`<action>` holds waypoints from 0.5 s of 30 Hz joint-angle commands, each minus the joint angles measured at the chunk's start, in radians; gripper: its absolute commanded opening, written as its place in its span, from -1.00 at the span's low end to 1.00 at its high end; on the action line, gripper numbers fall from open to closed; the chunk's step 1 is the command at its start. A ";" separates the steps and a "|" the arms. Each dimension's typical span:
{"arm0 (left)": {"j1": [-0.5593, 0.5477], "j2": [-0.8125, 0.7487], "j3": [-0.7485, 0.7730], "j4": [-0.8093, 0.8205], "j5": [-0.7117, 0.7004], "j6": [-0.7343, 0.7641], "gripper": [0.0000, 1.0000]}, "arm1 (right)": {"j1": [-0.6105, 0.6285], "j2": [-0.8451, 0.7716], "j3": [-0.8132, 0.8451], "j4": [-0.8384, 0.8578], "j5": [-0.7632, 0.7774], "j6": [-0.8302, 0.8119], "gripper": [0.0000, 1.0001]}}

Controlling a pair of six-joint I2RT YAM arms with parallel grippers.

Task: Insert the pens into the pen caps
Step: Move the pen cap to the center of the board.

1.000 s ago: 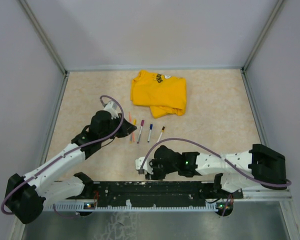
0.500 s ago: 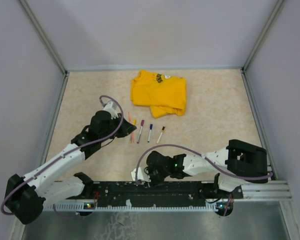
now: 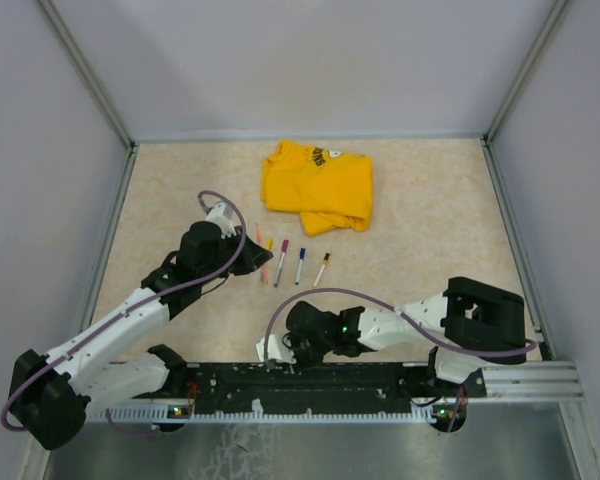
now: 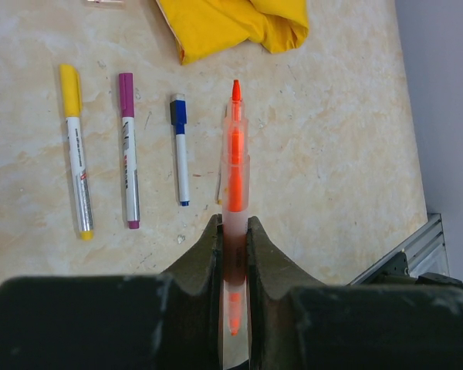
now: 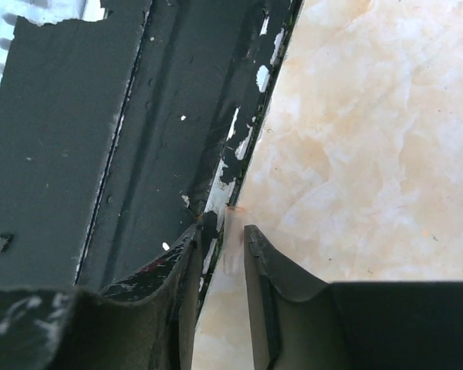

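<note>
My left gripper (image 4: pixel 233 223) is shut on an uncapped pen (image 4: pixel 235 154) with a translucent barrel and an orange tip that points away from me, held above the table. Four capped pens lie in a row beside it: yellow (image 4: pixel 76 150), magenta (image 4: pixel 128 146), blue and black. In the top view this gripper (image 3: pixel 242 258) hovers left of the row of pens (image 3: pixel 280 262). My right gripper (image 5: pixel 228 225) is low at the table's near edge. A small translucent pen cap (image 5: pixel 231 240) lies between its jaws against the right finger, with a gap on the left, so the gripper is open.
A folded yellow T-shirt (image 3: pixel 318 185) lies at the back of the table. The black rail (image 5: pixel 139 131) with chipped paint runs along the near edge, right beside my right gripper (image 3: pixel 273 356). Grey walls enclose the table on three sides.
The right arm has swung left and down to the near rail, and its jaws have narrowed around the cap. The left arm and its orange pen have not moved.
</note>
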 commanded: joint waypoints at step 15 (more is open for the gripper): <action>0.006 -0.013 0.033 -0.015 -0.015 0.022 -1.00 | -0.031 -0.101 0.011 -0.082 0.132 -0.014 -0.88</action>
